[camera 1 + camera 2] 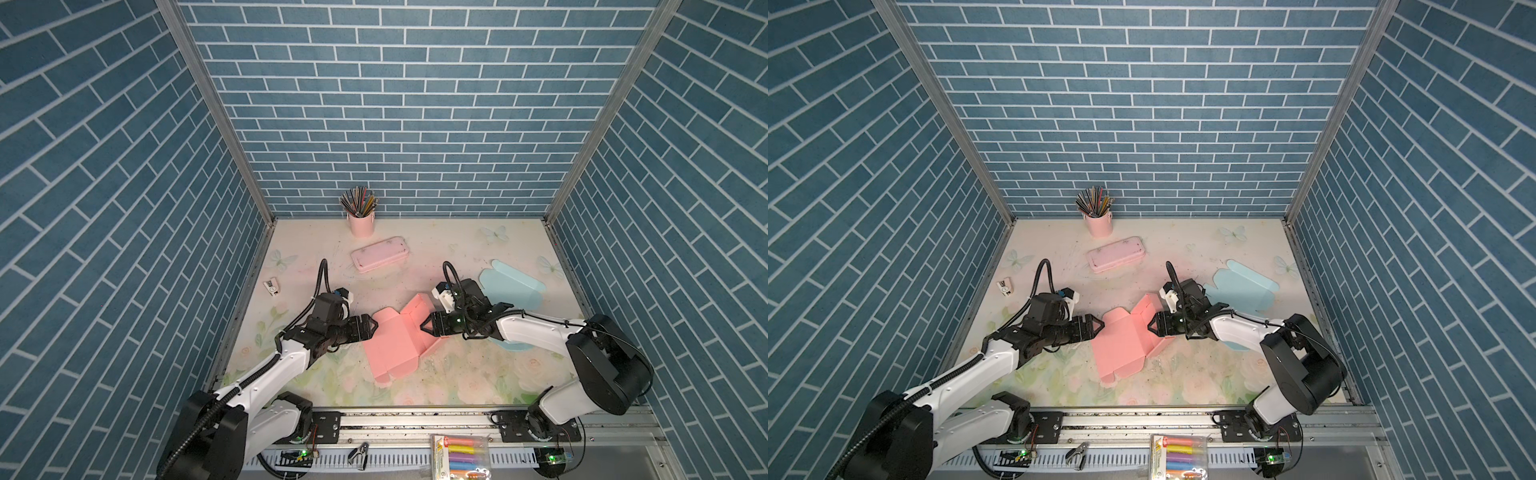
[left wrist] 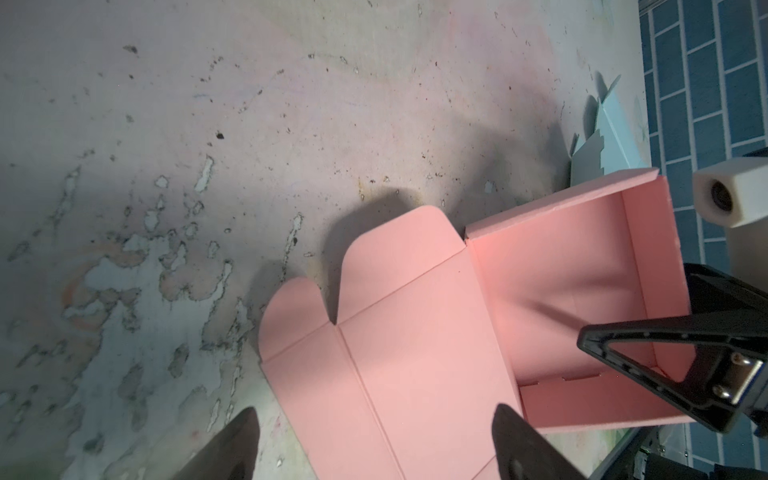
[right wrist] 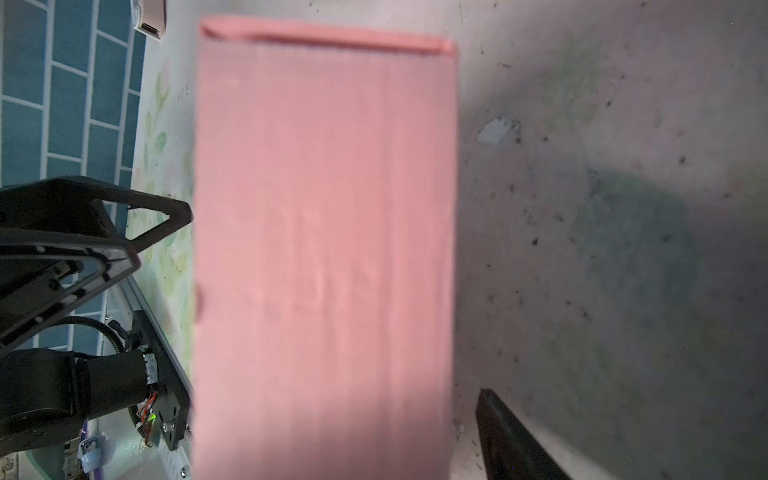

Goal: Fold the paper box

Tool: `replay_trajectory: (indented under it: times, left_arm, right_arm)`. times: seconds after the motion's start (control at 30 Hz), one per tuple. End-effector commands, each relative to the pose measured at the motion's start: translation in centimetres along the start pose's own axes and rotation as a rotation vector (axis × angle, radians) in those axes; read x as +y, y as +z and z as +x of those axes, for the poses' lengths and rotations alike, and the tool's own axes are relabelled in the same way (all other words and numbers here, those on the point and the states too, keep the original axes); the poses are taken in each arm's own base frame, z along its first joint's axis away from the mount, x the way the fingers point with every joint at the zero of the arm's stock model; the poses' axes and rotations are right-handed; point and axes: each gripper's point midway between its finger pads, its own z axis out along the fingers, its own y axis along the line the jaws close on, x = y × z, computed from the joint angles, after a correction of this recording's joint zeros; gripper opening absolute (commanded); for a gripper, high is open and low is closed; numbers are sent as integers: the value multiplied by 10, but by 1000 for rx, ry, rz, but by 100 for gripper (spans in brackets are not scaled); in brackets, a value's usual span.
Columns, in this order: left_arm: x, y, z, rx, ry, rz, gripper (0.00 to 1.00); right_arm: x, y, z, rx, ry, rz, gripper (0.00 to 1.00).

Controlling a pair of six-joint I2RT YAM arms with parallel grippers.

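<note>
Half-folded pink box (image 1: 390, 349) lies on the tabletop (image 1: 457, 374) before the pencil cup (image 1: 361, 224); left fingers (image 2: 515, 440) wide at its edge, right fingers (image 3: 511, 440) parted around its raised wall (image 1: 417, 311), which a skewed squeeze could crumple.

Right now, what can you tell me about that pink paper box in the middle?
The pink paper box is a card sheet, half folded. One end lies flat on the table, creased, with rounded flaps; the other stands up as an open tray. The left fingers hover open at the flat edge; a right finger reaches into the tray, contact unclear.
</note>
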Motion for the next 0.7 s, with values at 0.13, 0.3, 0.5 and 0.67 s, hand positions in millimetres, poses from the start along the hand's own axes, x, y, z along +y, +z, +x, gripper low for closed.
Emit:
replay_trajectory:
  times: [0.13, 0.3, 0.5, 0.67]
  left_arm:
    - [9, 3, 8, 1, -39, -5, 88]
    - [9, 1, 6, -2, -44, -16, 88]
    - [7, 1, 7, 0, -58, 2, 88]
    - [14, 4, 13, -5, -79, -13, 88]
  right_arm:
    - [-18, 15, 21, 51, 40, 15, 64]
    - [-22, 19, 24, 57, 48, 14, 64]
    - [-26, 23, 30, 72, 57, 1, 64]
    - [-28, 25, 34, 82, 59, -3, 64]
